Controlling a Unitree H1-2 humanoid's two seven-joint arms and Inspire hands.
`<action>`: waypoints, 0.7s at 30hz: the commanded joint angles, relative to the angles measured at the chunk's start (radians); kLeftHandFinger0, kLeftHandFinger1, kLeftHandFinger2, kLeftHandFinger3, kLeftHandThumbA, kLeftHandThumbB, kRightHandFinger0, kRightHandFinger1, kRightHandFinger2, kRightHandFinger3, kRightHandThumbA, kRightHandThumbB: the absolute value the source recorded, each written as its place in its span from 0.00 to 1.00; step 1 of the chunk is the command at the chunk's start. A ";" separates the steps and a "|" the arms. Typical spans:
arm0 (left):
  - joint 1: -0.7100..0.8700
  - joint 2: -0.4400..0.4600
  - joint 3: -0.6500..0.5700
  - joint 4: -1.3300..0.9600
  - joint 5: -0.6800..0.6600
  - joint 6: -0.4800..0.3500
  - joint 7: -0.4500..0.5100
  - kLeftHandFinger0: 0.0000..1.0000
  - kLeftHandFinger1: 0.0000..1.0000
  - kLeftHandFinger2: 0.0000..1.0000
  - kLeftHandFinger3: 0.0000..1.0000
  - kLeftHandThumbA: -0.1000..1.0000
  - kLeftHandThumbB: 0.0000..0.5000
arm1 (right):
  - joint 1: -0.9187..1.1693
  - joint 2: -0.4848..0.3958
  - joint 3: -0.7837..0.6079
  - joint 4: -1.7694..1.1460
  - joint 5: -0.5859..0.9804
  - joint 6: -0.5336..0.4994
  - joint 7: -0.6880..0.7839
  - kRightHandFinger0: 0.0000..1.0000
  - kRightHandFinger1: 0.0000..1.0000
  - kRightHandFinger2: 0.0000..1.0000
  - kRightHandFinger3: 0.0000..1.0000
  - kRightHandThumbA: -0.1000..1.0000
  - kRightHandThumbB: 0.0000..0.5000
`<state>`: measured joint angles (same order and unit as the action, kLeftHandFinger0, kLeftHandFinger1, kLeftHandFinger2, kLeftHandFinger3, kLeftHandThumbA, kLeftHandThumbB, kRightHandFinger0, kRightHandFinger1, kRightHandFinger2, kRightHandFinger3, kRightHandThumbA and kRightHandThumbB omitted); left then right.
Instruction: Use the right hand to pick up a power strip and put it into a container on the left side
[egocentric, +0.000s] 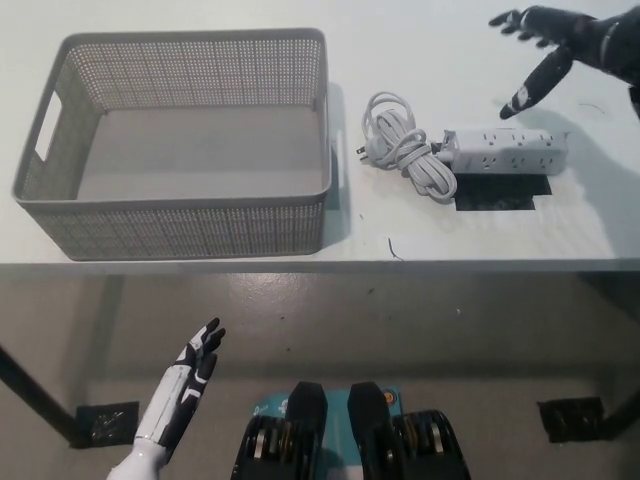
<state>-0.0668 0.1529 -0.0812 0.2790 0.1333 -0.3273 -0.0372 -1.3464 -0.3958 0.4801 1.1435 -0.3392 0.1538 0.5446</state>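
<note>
Nearest to you, the white left hand (190, 375) hangs below the tabletop (450, 245) edge at the lower left, its fingers (207, 338) straight, spread and holding nothing. On the tabletop, the grey mesh container (180, 215) sits at the left, nothing inside it. Just beside its right wall lies the coiled white cord (400, 150), which runs into the white power strip (505, 148). The power strip lies flat, lengthwise across the tabletop, its front edge along a dark rectangular patch (503, 192). Farther back, at the upper right, your black right hand (545, 40) hovers above and slightly behind the power strip, fingers (532, 88) splayed and released, clear of the strip and holding nothing.
</note>
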 joint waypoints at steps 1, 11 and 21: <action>-0.026 0.036 -0.021 -0.029 0.027 -0.095 -0.026 1.00 1.00 1.00 1.00 1.00 0.35 | -0.291 0.069 0.043 0.228 -0.063 0.060 0.099 1.00 1.00 1.00 1.00 1.00 0.81; -0.011 0.044 -0.029 -0.039 0.012 -0.110 -0.028 1.00 1.00 1.00 1.00 1.00 0.34 | -0.208 0.155 0.099 0.311 -0.090 0.065 0.073 1.00 1.00 1.00 1.00 1.00 0.63; 0.002 0.050 -0.026 -0.047 -0.010 -0.128 -0.048 1.00 1.00 1.00 1.00 1.00 0.34 | -0.107 0.187 0.218 0.318 -0.210 0.001 -0.034 1.00 1.00 1.00 1.00 1.00 0.77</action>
<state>-0.0663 0.1868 -0.1077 0.2699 0.1377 -0.3999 -0.0699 -1.4341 -0.2095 0.6436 1.4586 -0.4558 0.1867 0.5848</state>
